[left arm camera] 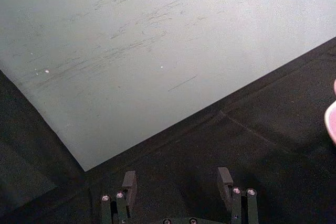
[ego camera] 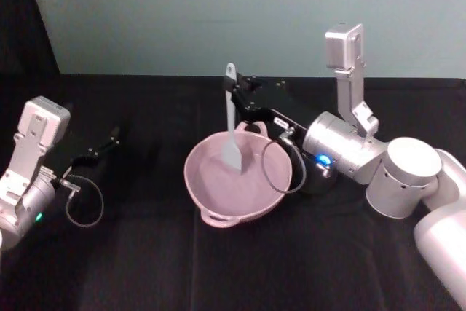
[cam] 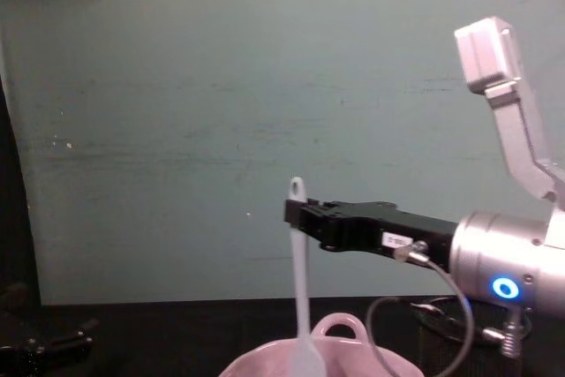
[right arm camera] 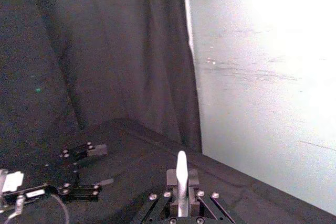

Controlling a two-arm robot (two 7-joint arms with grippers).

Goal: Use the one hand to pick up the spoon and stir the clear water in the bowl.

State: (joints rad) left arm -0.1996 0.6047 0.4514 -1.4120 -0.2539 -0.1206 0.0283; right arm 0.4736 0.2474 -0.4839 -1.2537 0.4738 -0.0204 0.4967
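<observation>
right gripper [ego camera: 233,92] is clamping the spoon [ego camera: 231,132] high on its handle, just under the hole, holding it upright at centre frame in the head view. Blade is sitting inside the pink bowl [ego camera: 191,174]; the water [ego camera: 240,187] is barely showing, can't tell how deep it's dipping. For stirring I'd be running small slow circles, handle vertical, blade off the rim so nothing's slopping. left gripper [ego camera: 109,140] is idling at mid-left, fingers apart.
</observation>
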